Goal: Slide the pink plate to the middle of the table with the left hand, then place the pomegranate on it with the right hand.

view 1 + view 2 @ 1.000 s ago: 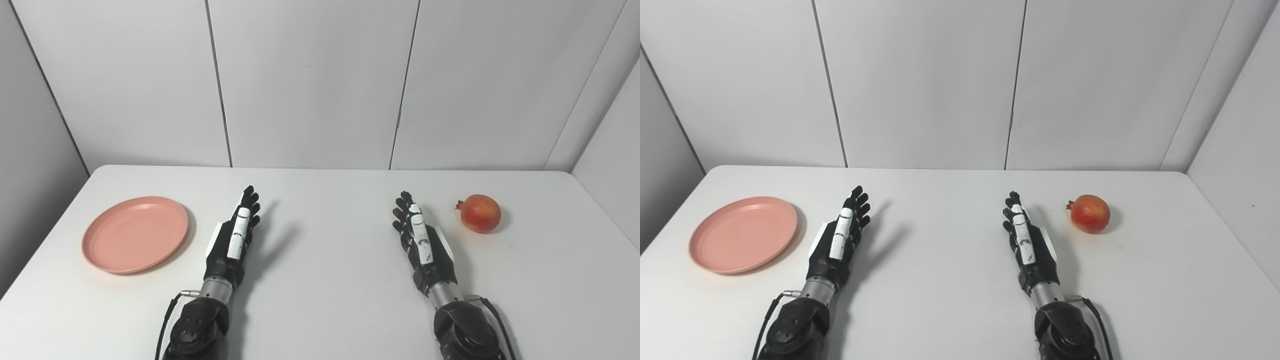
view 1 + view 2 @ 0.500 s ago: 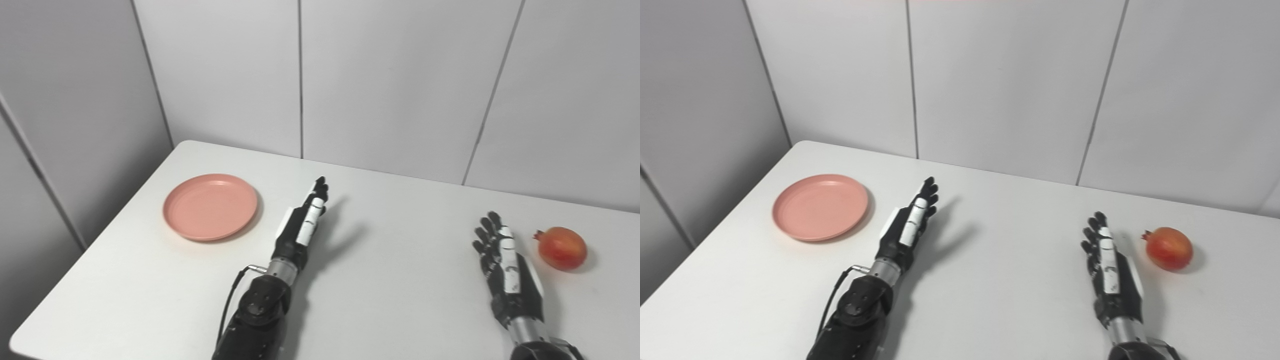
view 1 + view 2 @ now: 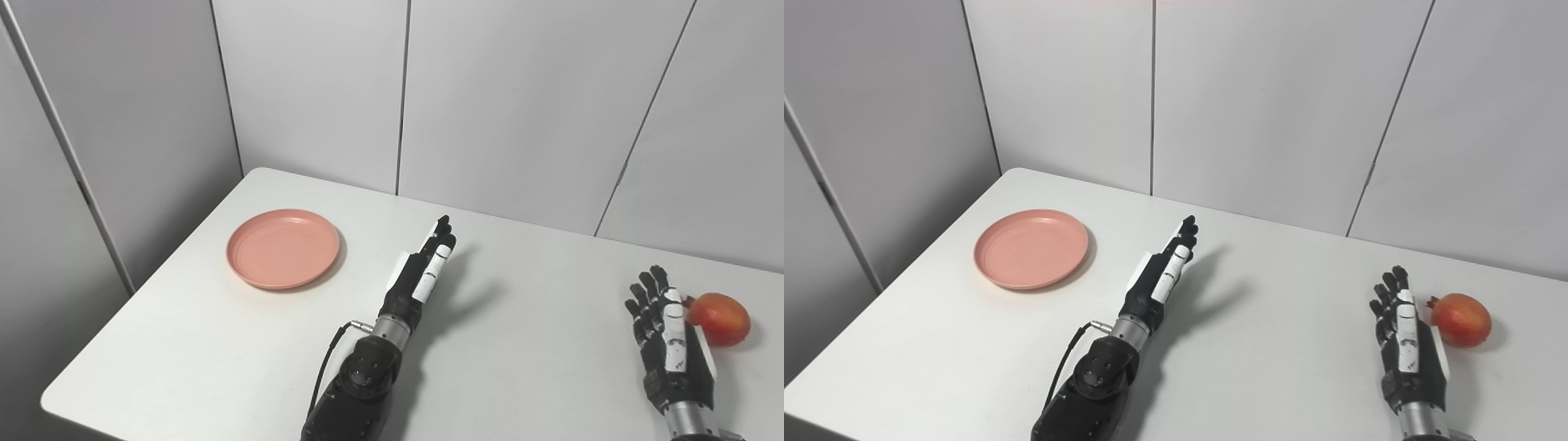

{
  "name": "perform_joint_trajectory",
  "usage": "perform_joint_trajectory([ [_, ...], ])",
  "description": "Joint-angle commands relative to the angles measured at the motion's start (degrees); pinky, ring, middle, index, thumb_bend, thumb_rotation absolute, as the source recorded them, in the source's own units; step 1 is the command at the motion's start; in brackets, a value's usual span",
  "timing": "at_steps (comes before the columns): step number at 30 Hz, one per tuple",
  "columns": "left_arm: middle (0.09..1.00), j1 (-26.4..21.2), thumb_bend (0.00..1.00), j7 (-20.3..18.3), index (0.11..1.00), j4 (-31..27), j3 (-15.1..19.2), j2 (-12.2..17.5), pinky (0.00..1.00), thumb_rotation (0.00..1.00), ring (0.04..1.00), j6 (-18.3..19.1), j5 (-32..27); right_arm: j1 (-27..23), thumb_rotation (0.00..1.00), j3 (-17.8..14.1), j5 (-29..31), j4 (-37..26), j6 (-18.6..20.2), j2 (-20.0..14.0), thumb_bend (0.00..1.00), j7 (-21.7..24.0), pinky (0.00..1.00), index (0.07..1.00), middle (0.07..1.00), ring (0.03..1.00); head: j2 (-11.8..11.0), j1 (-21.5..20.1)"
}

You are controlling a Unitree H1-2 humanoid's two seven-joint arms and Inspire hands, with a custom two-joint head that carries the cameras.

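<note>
Left hand is flat-ish and edge-on over the table, fingers straight and pointing away from me toward the back wall. Nothing in it, fingers extended and loosely together, thumb side up. I see its shadow on the table just to the right of it, so it looks lifted off the surface, but I can't tell how high.

Its forearm comes in from the bottom edge, with a thin black cable looping off the wrist.

Right hand sits low at the right, back of the hand toward the camera, fingers spread and pointing up and away. It holds nothing too.

Plate is pink, round, shallow rim, lying flat near the table's left side, toward the far corner. It is left of the left hand and apart from it: a clear strip of white table between fingertips and rim. Not at the table's middle. Nothing on it.

Pomegranate is red-orange, lying on the table with its crown pointing left toward the right hand. In the right eye view it sits just beside that hand's fingers, with a small gap. In the left eye view the hand overlaps its left edge, so from that one alone I can't tell whether they touch. It is well apart from the plate, on the opposite side of the table.

Behind the table: plain grey wall panels with vertical seams.
</note>
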Motion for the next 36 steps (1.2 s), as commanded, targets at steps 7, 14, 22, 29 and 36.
perform_joint_trajectory([
  [7,1.0,0.85,0.55,0.44,1.0,1.87,0.06,-0.34,0.99,1.0,1.0,-1.36,-0.12,0.36,0.97,0.21,-0.44,0.81,-3.18,-0.7,0.68,0.95,1.0,1.0,1.0,1.0,-0.35,-0.7],
  [14,1.0,0.68,0.55,0.43,1.0,2.63,0.2,-0.19,1.0,1.0,1.0,-1.98,-0.3,0.36,0.99,0.34,-1.08,0.42,-2.88,-0.46,0.65,0.42,1.0,1.0,1.0,1.0,-0.6,-0.78],
  [22,1.0,0.64,0.55,0.14,1.0,2.96,0.4,-0.15,1.0,1.0,1.0,-2.62,-0.82,0.22,0.98,0.21,-1.03,0.71,-3.25,-0.15,0.64,0.32,1.0,1.0,1.0,1.0,-0.71,-0.76],
  [29,1.0,0.56,0.54,0.16,1.0,3.13,0.12,-0.18,0.99,1.0,1.0,-2.44,-0.35,0.18,0.99,0.24,-1.06,0.89,-3.15,-0.19,0.64,0.37,1.0,1.0,1.0,1.0,-0.74,-0.88],
  [36,1.0,0.83,0.55,-0.1,1.0,2.55,0.27,-0.44,1.0,1.0,1.0,-1.45,-0.86,0.28,0.98,0.2,-0.94,0.87,-2.96,-0.25,0.64,0.43,1.0,1.0,1.0,1.0,-0.84,-0.74],
])
